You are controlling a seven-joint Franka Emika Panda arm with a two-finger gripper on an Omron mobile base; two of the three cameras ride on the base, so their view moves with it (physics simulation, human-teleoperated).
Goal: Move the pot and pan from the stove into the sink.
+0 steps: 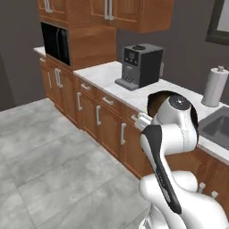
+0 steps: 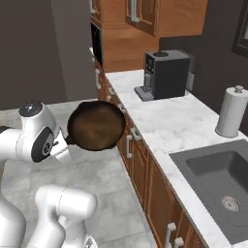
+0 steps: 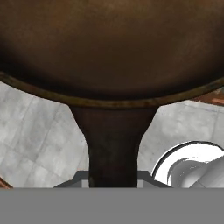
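The pan [image 2: 96, 125], a shallow dark brown skillet, hangs in the air above the floor, just left of the counter's front edge. Its rim peeks out behind my arm [image 1: 154, 102]. In the hand view its bowl [image 3: 109, 48] spans the top and its dark handle [image 3: 113, 144] runs down between my fingers. My gripper [image 3: 114, 180] is shut on that handle. The sink [image 2: 220, 167], a dark grey recessed basin, lies to the right in the counter, and its corner shows at the edge [image 1: 218, 124]. The pot and the stove are out of view.
A black coffee machine [image 2: 164, 72] stands on the white marble counter [image 2: 164, 123]. A paper towel roll [image 2: 231, 112] stands behind the sink. Wooden cabinets [image 1: 96, 116] run below, and a built-in microwave [image 1: 56, 42] sits at the far end. Grey tiled floor [image 1: 49, 161] lies to the left.
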